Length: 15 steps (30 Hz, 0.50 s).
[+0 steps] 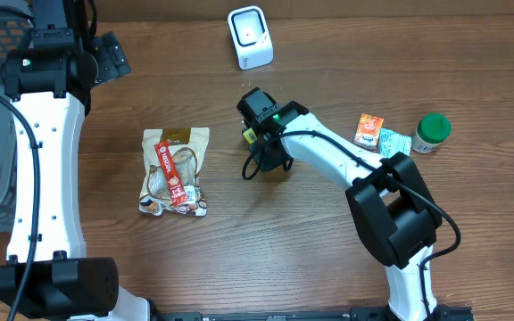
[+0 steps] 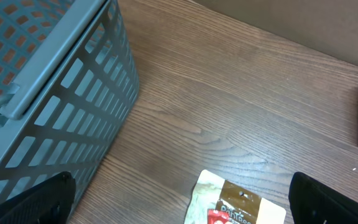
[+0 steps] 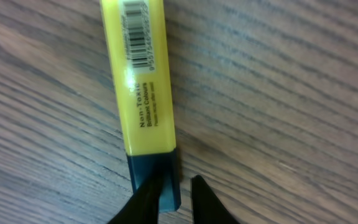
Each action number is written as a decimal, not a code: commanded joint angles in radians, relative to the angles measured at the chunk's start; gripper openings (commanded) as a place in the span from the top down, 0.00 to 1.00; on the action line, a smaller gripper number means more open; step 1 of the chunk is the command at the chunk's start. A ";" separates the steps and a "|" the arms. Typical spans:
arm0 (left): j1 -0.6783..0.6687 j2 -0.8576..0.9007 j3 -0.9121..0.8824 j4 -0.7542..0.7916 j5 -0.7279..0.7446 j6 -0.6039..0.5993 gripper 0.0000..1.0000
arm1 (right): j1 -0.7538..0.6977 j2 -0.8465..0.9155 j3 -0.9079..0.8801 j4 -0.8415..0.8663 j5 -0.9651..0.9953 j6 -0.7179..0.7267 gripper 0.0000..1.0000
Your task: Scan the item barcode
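A yellow highlighter (image 3: 142, 93) with a dark cap lies flat on the wooden table, its barcode (image 3: 137, 34) facing up near the far end. My right gripper (image 3: 178, 180) hovers at the capped end with its jaws a little apart: the left finger (image 3: 151, 199) overlaps the cap and the right finger (image 3: 207, 199) stands just beside it. In the overhead view the right gripper (image 1: 261, 147) points down near the table's middle, with a sliver of the highlighter (image 1: 249, 135) beside it. A white scanner (image 1: 251, 37) stands at the back. My left gripper (image 2: 182, 202) is wide open and holds nothing.
A snack bag (image 1: 175, 171) lies left of centre, and its top (image 2: 238, 202) shows under the left gripper. A grey basket (image 2: 55, 93) stands at the left edge. On the right lie an orange packet (image 1: 368, 129), a teal packet (image 1: 393, 141) and a green-lidded jar (image 1: 432, 132).
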 commanded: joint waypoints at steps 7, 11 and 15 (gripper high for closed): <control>-0.001 0.010 0.008 0.003 -0.013 -0.014 0.00 | -0.002 0.027 -0.010 -0.015 -0.044 0.003 0.71; -0.001 0.010 0.008 0.003 -0.013 -0.014 0.00 | -0.002 0.029 -0.010 -0.018 -0.044 0.003 0.67; -0.001 0.010 0.008 0.003 -0.013 -0.014 0.00 | 0.007 0.029 -0.010 -0.018 -0.044 0.003 0.67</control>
